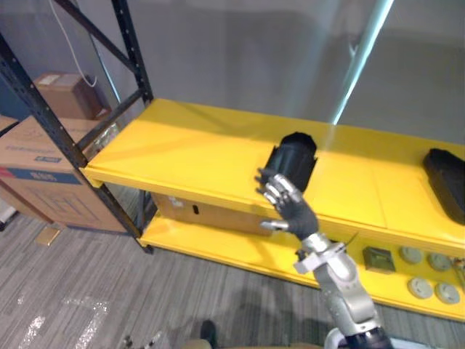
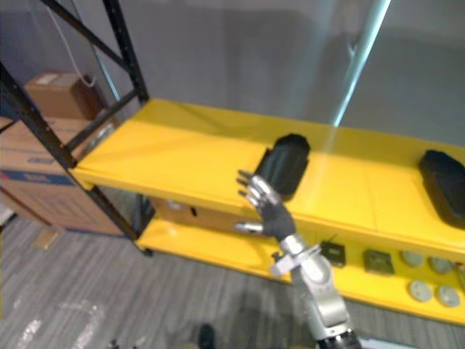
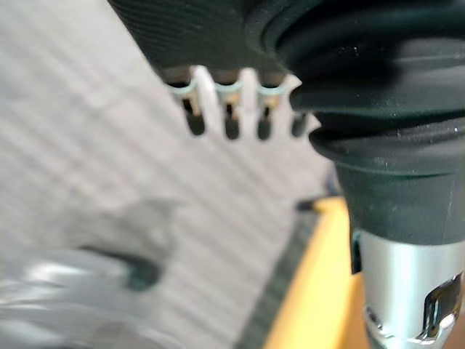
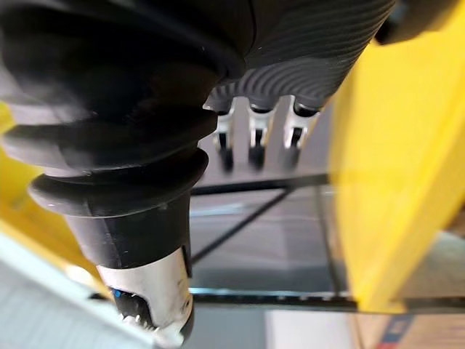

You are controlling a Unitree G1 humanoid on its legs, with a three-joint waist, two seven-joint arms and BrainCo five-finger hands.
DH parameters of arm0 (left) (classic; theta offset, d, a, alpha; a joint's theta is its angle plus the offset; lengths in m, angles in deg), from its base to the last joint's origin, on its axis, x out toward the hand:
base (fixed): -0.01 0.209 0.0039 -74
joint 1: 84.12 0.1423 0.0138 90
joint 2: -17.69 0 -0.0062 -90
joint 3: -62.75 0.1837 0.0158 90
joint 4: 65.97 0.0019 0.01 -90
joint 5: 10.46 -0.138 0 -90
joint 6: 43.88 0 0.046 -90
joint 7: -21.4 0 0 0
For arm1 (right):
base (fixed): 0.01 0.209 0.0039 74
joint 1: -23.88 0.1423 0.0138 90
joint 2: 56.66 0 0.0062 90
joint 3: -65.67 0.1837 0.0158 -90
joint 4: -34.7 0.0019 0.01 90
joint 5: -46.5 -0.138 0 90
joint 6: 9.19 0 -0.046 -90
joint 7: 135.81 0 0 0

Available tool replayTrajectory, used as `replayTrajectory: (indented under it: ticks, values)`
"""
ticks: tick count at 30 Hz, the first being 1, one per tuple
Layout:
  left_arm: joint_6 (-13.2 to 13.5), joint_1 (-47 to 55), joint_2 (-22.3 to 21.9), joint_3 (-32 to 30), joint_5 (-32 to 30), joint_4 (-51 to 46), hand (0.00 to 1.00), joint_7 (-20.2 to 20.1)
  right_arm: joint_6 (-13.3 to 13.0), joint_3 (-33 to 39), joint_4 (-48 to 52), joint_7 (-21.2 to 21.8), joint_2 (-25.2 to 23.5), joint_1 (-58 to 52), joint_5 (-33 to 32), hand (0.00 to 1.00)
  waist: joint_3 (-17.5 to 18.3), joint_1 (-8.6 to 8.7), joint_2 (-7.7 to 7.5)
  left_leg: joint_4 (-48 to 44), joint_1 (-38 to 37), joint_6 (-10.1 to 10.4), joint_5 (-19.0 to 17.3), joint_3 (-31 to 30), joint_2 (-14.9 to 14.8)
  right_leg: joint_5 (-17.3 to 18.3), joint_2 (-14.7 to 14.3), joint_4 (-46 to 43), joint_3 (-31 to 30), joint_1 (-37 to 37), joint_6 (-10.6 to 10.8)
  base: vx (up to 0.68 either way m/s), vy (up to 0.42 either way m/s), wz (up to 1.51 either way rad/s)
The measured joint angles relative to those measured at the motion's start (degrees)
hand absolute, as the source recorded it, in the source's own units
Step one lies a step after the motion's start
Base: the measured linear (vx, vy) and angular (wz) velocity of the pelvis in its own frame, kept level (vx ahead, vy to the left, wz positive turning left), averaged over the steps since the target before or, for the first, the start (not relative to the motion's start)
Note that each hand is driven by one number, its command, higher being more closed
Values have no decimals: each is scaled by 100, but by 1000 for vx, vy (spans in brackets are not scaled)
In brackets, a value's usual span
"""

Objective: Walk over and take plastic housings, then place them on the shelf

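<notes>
- The shelf (image 1: 189, 153) has yellow boards carried on a black frame (image 1: 51, 123), with an upper board and a lower board (image 1: 218, 243) visible in the eye views.
- A black plastic housing (image 1: 296, 158) lies on the upper board, near the board's front edge and roughly midway along the visible length.
- A second black housing (image 1: 447, 182) lies on the same board at the robot's far right, well apart from the first.
- The right hand (image 1: 290, 207) is raised in front of the upper board, directly before the first housing.
- Its fingers (image 1: 270, 187) are spread and nearly straight, so the hand is wide and holds nothing.
- The fingertips reach the near face of the housing; actual contact cannot be confirmed.
- In the right wrist view, the yellow shelf edge and the black struts of the frame show past the hand.
- The left hand (image 3: 231, 109) appears in its wrist view above the grey striped floor (image 1: 87, 291), beside a yellow shelf edge.
- Its fingers are relaxed and it carries nothing.
- On the lower board, at the robot's right, lie a dark square part (image 1: 378, 259) and several round discs (image 1: 423, 287).
- A cardboard box (image 1: 200, 211) sits on the lower board beneath the upper one.
- Two more cardboard boxes (image 1: 36, 163) stand to the robot's left of the frame.
</notes>
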State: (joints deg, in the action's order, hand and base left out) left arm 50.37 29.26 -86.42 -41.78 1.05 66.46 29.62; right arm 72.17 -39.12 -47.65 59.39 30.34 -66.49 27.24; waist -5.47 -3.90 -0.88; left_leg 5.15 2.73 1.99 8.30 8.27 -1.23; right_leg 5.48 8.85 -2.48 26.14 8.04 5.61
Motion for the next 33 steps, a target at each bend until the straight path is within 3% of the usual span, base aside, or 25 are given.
replayTrajectory:
  ticks: [9, 14, 25, 30, 33]
  values:
    - [71, -231, 253, 25, 158, 423, 0, -36, 123, -169, -7, -444, -43, 75, 98, 100, -292, -7, -135, -2, 26, -29, -44, 26, 81, -25, 67, -41, -89, -24, 38, 45, -1, -2]
    - [202, -390, 254, 470, 157, 434, 0, -49, 119, -311, -469, -1070, -281, 460, 456, 100, -532, -13, -13, -2, -18, -60, -69, 12, 144, -21, 122, -93, -106, 1, 30, 42, 1, 3]
    - [189, -436, 266, 856, 144, 474, 0, -140, 89, -124, -1876, -2352, -716, 1276, 1001, 100, -759, -155, 76, -3, -86, -79, -108, -190, 280, 134, 230, -201, 67, 145, 73, 4, 3, 9]
    - [184, -453, 266, 924, 141, 467, 0, -243, -2, 123, -1994, -2598, -738, 1680, 1107, 100, -1041, -171, 144, -41, -59, -91, -87, -189, 271, 197, 290, -482, 25, -5, 24, 0, 0, 0]
    - [208, -643, 320, 1054, 146, 446, 0, -249, -56, 238, -1928, -2657, -687, 1974, 1173, 100, -1429, -149, 171, -416, 59, -136, -191, -192, 275, 334, 388, -883, -80, -102, -35, -57, 26, 7]
